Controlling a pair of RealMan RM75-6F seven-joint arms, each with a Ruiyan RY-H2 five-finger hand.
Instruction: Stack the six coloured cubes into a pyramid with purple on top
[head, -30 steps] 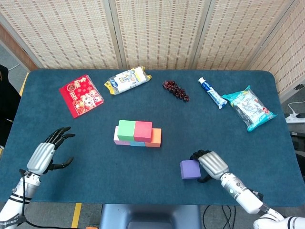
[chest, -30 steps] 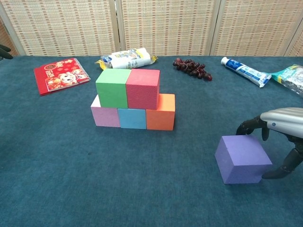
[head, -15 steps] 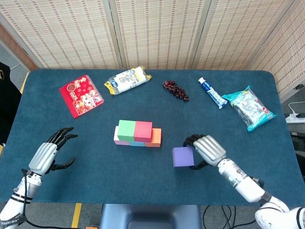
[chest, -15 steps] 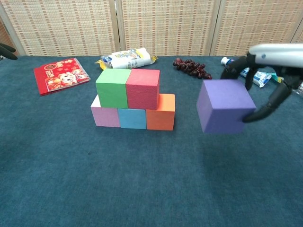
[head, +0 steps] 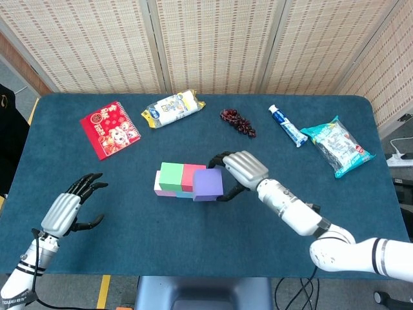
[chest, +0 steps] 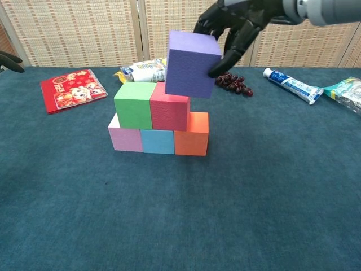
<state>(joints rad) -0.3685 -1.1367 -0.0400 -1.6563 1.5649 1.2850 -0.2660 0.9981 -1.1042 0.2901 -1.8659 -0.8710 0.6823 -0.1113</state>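
Matt, finely grainy foam on the purple cube (chest: 190, 64) and the red cube (chest: 169, 106). Napped blue cloth over the table (chest: 237, 214); glossy crinkled plastic on the snack bag (head: 337, 146). Smooth silvery metal shell on the right hand (head: 244, 169), fingers (chest: 232, 49) in black plastic.

Bare table (chest: 180, 226) lies before the cube stack (chest: 159, 121); grapes (chest: 228, 81) sit behind it.

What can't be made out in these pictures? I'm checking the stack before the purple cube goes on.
- Orange cube: hidden in the head view by the held purple cube.
- Left hand: chest view shows only fingertips, cut off at the left edge.
- Right hand: cut by the chest view's top edge.
- Snack bag and toothpaste tube: print too small to read.
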